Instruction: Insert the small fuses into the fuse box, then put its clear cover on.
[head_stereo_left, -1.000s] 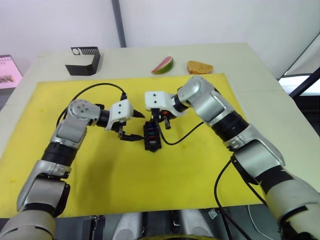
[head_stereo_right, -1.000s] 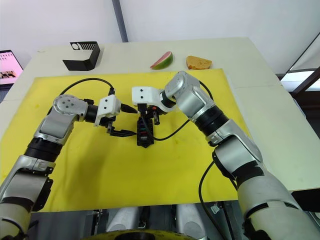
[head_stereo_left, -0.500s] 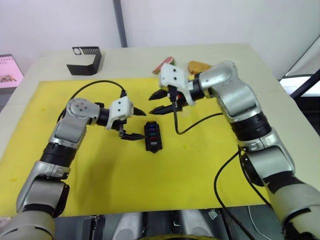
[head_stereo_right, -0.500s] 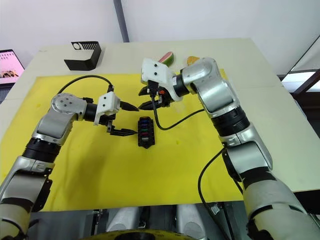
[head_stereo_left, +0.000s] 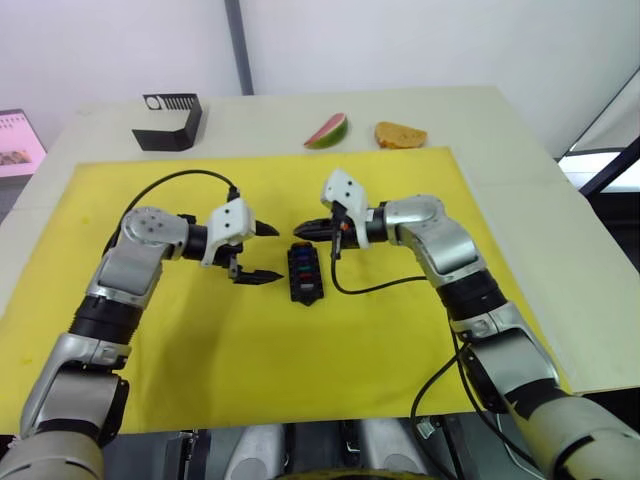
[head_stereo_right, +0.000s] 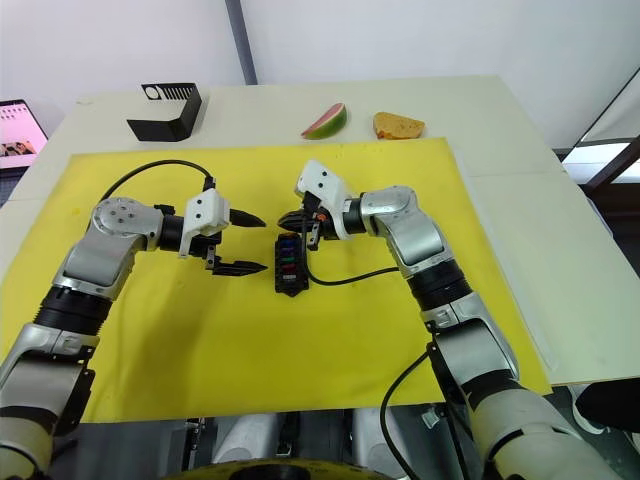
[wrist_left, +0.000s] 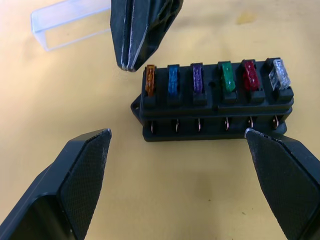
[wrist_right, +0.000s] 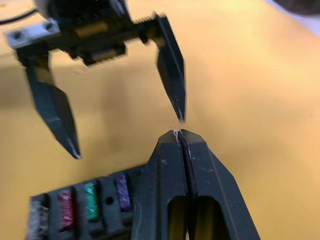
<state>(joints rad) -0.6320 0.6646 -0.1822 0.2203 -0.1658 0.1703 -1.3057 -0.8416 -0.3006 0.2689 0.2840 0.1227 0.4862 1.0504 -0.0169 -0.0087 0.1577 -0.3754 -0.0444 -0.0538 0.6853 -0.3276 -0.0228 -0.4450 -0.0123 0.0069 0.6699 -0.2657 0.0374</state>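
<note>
- Centrally on the yellow mat (head_stereo_left: 250, 350), which covers most of the tabletop (head_stereo_left: 520, 130), the fuse box (head_stereo_left: 303, 273) is seen lying flat, its long side running away from the robot.
- Six small fuses (wrist_left: 215, 77) are seated in one row along the box top; in the left wrist view they are read as amber, blue, purple, green, red and clear-grey.
- The left hand (head_stereo_left: 260, 252) is held just to the left of the fuse box, its two black fingers spread wide and pointed toward the box; nothing is gripped between them, and no contact with the box can be made out.
- The right hand (head_stereo_left: 308, 229) is positioned just beyond the far end of the fuse box, with its fingers pressed together into a single tip; nothing is seen between them.
- In the left wrist view, that closed tip is shown close above the amber fuse end of the box; whether it is touched cannot be told.
- The clear cover (wrist_left: 70, 22) is seen lying on the mat beyond the right hand's tip, apart from the fuse box.
- At the far left of the tabletop, off the mat, a black angular holder (head_stereo_left: 168, 122) is set.
- Farther along the far edge, a watermelon slice (head_stereo_left: 327, 131) and a piece of bread (head_stereo_left: 399, 134) are placed near each other.
</note>
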